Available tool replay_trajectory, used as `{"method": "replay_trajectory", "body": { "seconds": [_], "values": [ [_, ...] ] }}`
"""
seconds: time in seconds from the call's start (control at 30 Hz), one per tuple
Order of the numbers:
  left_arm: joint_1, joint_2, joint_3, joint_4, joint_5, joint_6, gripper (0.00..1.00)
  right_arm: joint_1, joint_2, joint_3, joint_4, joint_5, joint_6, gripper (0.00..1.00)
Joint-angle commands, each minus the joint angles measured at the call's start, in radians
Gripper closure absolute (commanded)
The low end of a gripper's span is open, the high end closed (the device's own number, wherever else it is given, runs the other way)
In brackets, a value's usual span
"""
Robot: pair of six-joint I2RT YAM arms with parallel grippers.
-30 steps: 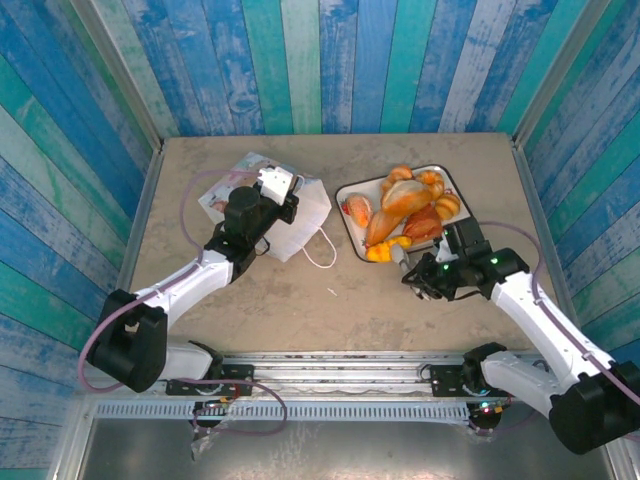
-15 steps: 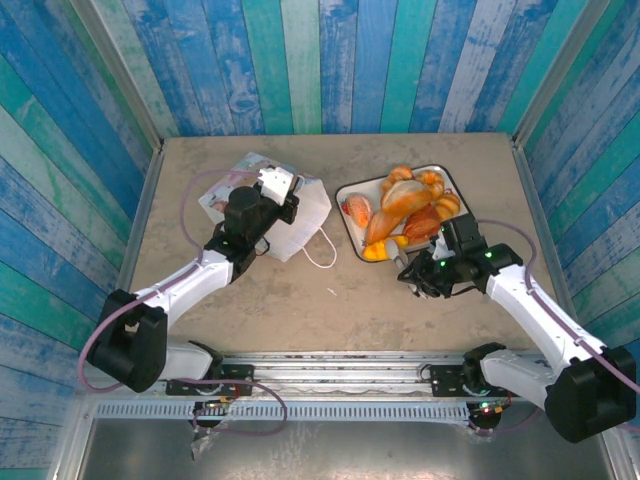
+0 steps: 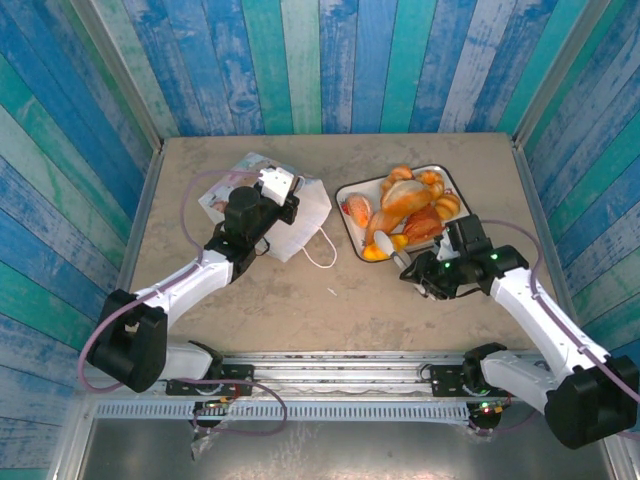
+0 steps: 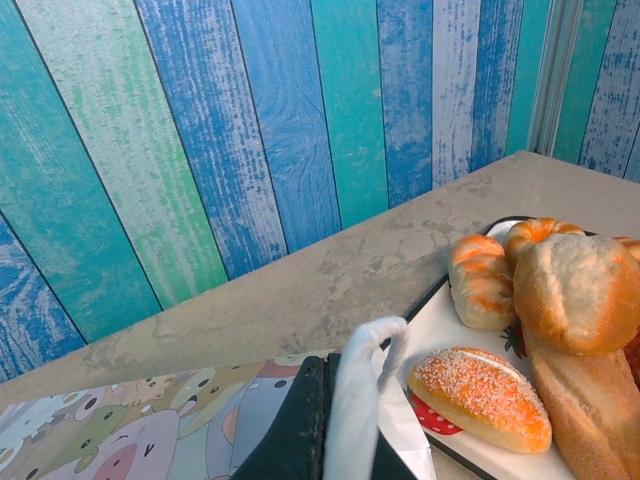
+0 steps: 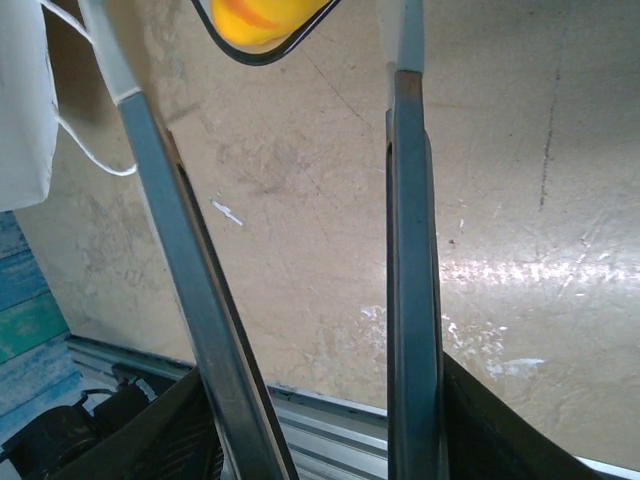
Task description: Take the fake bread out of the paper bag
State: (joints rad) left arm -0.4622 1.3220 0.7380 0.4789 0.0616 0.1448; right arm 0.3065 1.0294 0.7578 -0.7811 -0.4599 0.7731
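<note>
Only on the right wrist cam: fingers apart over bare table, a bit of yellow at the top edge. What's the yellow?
Observer: A yellow piece in the near corner of the tray. The right gripper is open over the table near it.
Operator: Rest of the bread?
Observer: The fake bread is piled on that tray, loaves and rolls.
Operator: Bag?
Observer: The paper bag is left of the tray, with the left gripper shut on it.
</note>
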Motion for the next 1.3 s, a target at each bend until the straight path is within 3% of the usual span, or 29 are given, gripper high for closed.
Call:
{"method": "replay_trajectory", "body": {
  "seconds": [0.0,0.2,0.4,0.73,1.03,1.27],
  "values": [
    [-0.003,-0.034,0.030,-0.013,-0.008,-0.005,1.00,-0.015,-0.026,0.026,-0.068,0.044,-0.021,0.47],
    [-0.004,-0.046,0.041,-0.033,-0.029,-0.015,1.00,-0.029,-0.040,0.030,-0.084,0.048,-0.028,0.47],
    [-0.004,-0.051,0.039,-0.031,-0.040,-0.019,1.00,-0.030,-0.042,0.039,-0.089,0.046,-0.036,0.57],
    [-0.004,-0.055,0.038,-0.034,-0.039,-0.017,1.00,-0.030,-0.041,0.117,-0.184,0.093,-0.083,0.53],
    [-0.004,-0.058,0.044,-0.036,-0.040,-0.021,1.00,-0.030,-0.046,0.205,-0.308,0.159,-0.129,0.59],
    [-0.003,-0.060,0.101,-0.087,-0.102,-0.131,1.00,-0.030,-0.074,0.318,-0.443,0.257,-0.169,0.62]
  ]
}}
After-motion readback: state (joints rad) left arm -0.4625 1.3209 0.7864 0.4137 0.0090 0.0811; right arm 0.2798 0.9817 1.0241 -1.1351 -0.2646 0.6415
